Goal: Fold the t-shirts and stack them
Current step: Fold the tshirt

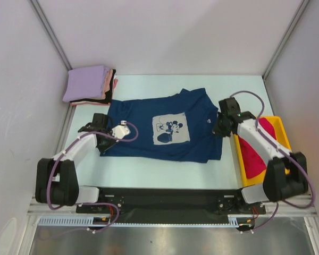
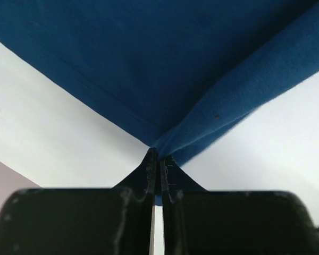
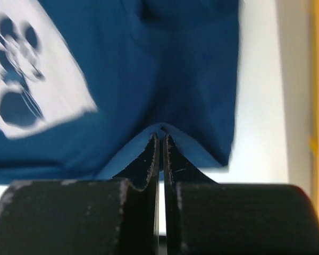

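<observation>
So the white table [image 1: 165,172] takes up most of the top view, and the navy t-shirt [image 1: 143,114] lies spread flat mid-frame, mouse print [image 1: 170,130] facing up. The folded stack [image 1: 87,84], lavender on top, sits upper left. The yellow tray [image 1: 280,127] at the right edge holds a crimson shirt [image 1: 250,154]. The left end effector [image 2: 158,156] is pinched tight on the navy hem at the shirt's left side, and the right end effector [image 3: 162,139] is clamped on the cloth edge at its right side. My take: lift both edges together at matching height and keep the cloth taut, so the fold lands straight with no wrinkles.
</observation>
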You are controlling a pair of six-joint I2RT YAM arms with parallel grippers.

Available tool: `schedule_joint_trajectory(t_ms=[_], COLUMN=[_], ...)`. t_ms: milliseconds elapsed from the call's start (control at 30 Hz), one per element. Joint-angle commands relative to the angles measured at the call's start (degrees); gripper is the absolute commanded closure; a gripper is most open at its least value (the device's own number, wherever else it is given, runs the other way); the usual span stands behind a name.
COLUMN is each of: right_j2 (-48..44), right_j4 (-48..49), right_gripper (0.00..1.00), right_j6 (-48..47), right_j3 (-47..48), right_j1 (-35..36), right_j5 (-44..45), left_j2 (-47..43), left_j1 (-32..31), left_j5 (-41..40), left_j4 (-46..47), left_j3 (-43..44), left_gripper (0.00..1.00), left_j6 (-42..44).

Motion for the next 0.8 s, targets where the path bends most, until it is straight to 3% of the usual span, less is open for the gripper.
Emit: schedule_joint_trajectory(t_ms=[0,300,767], right_j2=[6.86,26.73,35.0], right_j4=[12.16,13.49,11.55], right_gripper=[1.0,1.0,1.0], right_j6=[-7.7,-15.97,-18.7], right_j3=[6.37,23.24,33.8], right_j1=[-1.05,-2.19,-3.07], right_j5=[-0.4,-1.47,0.29], left_j2=[3.37,12.16,20.16], left_j1=[1.01,1.63,1.8], left_j5=[-1.25,-3.54,-5.82], left_j4=[6.95,11.7,11.0], left_j3=[3.48,10.77,15.36], left_gripper=[0.94,0.94,0.91], left_j6=[-2.62,-7.28,-8.33])
